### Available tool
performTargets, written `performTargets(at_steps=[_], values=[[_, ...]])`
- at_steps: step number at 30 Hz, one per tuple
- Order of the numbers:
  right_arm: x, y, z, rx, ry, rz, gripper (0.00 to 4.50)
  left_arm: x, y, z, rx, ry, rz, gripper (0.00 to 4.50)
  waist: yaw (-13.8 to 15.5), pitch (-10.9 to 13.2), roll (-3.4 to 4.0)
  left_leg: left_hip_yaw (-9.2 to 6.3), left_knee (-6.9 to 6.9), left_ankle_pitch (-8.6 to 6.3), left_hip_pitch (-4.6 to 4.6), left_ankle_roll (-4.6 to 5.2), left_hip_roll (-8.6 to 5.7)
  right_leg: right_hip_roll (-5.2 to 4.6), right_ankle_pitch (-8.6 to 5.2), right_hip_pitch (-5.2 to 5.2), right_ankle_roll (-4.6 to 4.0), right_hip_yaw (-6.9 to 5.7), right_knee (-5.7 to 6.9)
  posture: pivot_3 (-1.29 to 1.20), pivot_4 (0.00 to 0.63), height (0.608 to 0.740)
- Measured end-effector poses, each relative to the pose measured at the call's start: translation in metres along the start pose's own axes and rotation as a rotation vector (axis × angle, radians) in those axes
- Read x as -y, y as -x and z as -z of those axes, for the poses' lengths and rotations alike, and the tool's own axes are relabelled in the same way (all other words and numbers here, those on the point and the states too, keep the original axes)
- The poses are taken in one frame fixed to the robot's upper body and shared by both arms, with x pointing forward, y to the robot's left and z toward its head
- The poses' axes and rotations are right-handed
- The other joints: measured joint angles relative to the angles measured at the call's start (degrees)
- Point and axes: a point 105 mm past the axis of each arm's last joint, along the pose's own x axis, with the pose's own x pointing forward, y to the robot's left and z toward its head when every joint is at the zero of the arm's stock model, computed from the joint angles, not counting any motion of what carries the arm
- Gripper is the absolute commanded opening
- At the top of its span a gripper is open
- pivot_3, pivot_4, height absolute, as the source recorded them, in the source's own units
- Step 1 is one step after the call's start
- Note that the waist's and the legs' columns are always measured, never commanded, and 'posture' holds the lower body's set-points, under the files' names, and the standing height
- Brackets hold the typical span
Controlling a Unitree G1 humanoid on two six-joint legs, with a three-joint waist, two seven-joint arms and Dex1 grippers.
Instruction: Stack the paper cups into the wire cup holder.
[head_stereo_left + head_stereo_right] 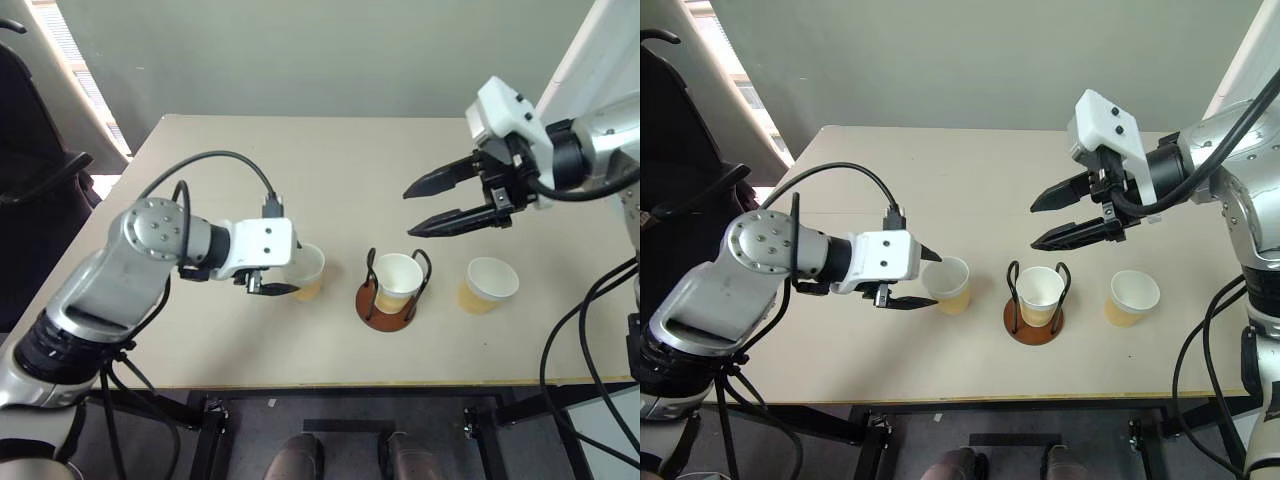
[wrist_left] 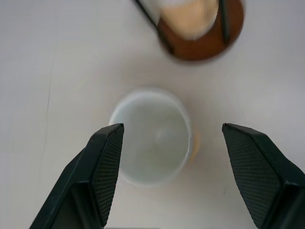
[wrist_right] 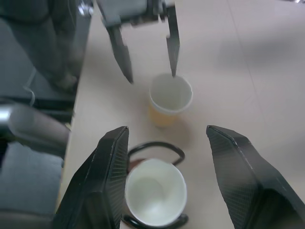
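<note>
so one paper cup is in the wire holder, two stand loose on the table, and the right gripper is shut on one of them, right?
Not quite: the right gripper is open and empty, above the wire cup holder, as the left eye view shows. One paper cup sits in it; two cups stand loose.

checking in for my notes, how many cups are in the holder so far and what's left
One cup stands in the wire holder. The left hand is open just short of the second cup, not yet gripping. The right hand hangs open and empty above the table. The third cup waits untouched beside the holder.

Three upright paper cups (image 1: pixel 306 272) (image 1: pixel 491 284) in a row (middle cup (image 1: pixel 397 280) inside wire cup holder (image 1: pixel 387 302)).
</note>
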Motion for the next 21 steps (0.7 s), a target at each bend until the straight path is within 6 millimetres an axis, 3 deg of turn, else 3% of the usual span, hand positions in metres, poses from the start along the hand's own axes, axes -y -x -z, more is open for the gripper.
performTargets(at_steps=[15, 18, 21], values=[[-0.002, 0.0, -0.003, 0.019, -0.03, 0.01, 2.65, 0.001, -0.033, 0.019, -0.069, -0.018, 0.015, 3.56, 0.04, 0.0, 0.0, -0.01, -0.05, -0.04, -0.03, 0.01, 0.0, -0.02, 0.0, -0.07, 0.0, 0.01, 0.01, 0.0, 0.15, 0.74], [-0.004, 0.0, -0.004, 0.019, -0.026, 0.008, 2.68, 0.003, -0.043, 0.014, -0.013, -0.039, 0.041, 2.93, 0.09, 0.0, 0.0, 0.0, -0.04, -0.06, -0.06, 0.04, -0.01, -0.02, 0.0, -0.07, 0.01, 0.01, 0.0, 0.0, 0.15, 0.74], [-0.006, 0.0, -0.002, 0.014, -0.026, 0.004, 2.68, 0.005, -0.046, 0.014, 0.012, -0.064, 0.068, 1.92, 0.08, 0.0, 0.0, 0.0, -0.05, -0.06, -0.06, 0.04, -0.01, -0.02, 0.01, -0.08, 0.02, 0.01, 0.01, 0.0, 0.15, 0.74]])
